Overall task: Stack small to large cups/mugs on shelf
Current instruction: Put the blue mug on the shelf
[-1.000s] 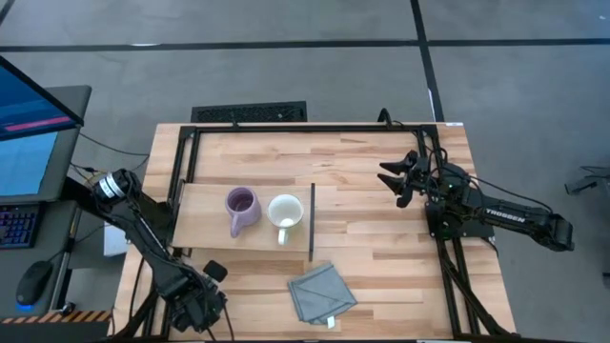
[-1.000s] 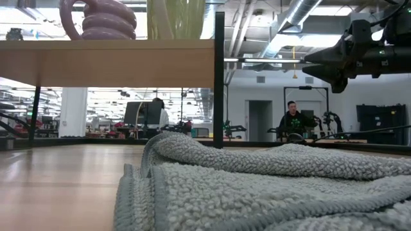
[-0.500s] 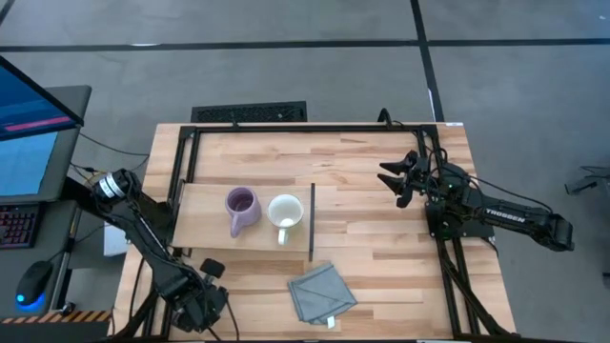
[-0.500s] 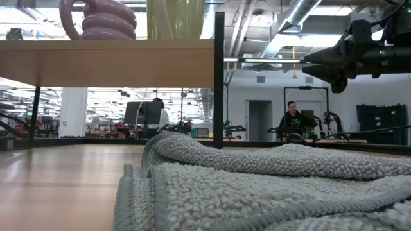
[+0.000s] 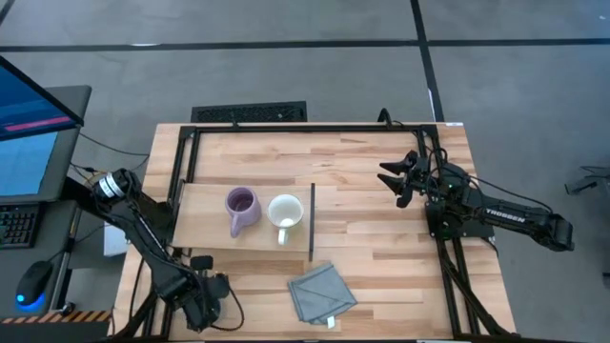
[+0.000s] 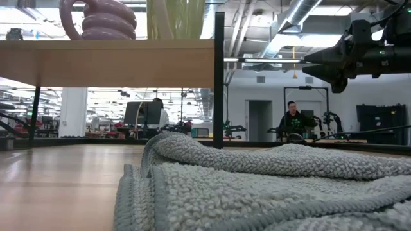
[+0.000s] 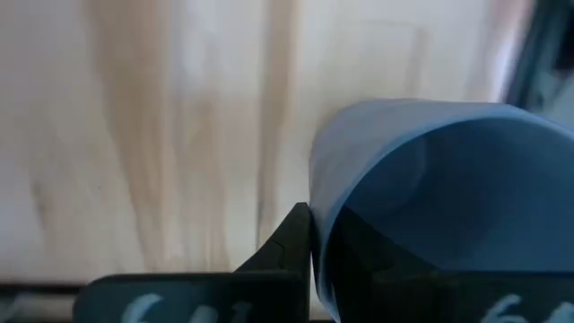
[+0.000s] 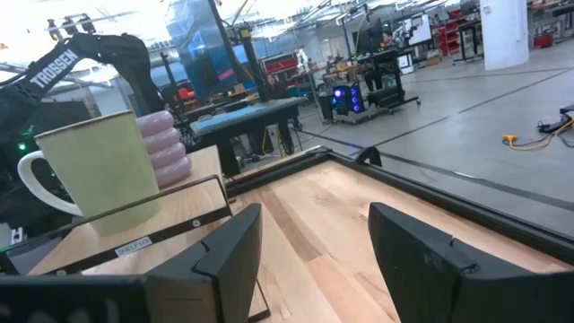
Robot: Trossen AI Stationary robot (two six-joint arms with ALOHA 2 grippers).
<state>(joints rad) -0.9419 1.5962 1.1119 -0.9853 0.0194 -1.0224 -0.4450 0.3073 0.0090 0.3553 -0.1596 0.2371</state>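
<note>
Blue mug (image 7: 430,197) is riding pinched in the left hand (image 5: 205,300) at the frame's lower left, risking a slip or knocking mugs on the shelf (image 5: 205,238); right hand (image 5: 400,181) is waiting spread.

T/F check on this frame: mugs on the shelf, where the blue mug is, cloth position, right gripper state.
1. Two mugs stand on the shelf: true, the purple mug and the white mug.
2. The blue mug is on the shelf too: false, it is in the left gripper, near the table's front-left corner.
3. The cloth lies on the shelf: false, it lies on the table, in front of the shelf.
4. The right gripper is open and empty: true.
</note>
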